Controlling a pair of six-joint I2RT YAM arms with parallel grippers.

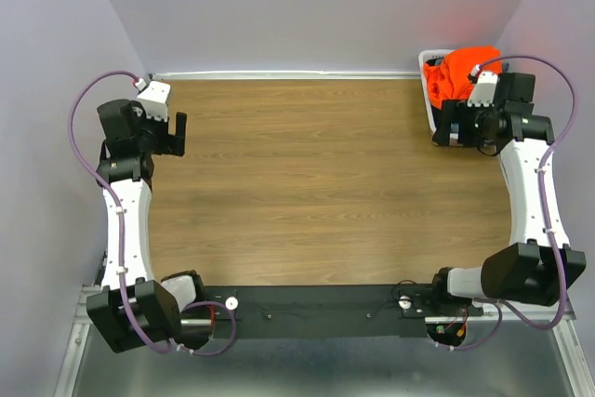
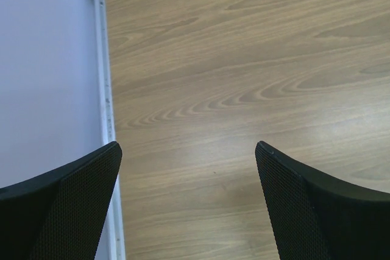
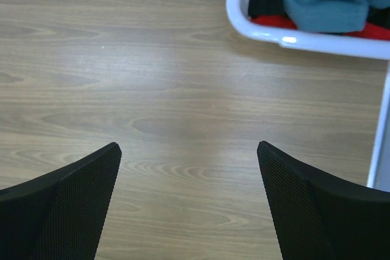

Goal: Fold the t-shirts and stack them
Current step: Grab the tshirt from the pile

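Observation:
An orange-red t-shirt (image 1: 462, 70) lies crumpled in the white basket (image 1: 426, 66) at the table's back right corner. In the right wrist view the basket (image 3: 286, 38) also holds a slate blue-grey t-shirt (image 3: 323, 1) on top of a strip of the red one (image 3: 274, 22). My right gripper (image 1: 447, 132) (image 3: 189, 145) is open and empty over bare wood, just in front of the basket. My left gripper (image 1: 170, 135) (image 2: 187, 146) is open and empty at the table's far left edge.
The wooden table (image 1: 316, 183) has a white rail along its left edge (image 2: 103, 89) and walls close behind and on both sides. A white rail also shows right of the basket (image 3: 379, 144). The arm bases sit at the near edge.

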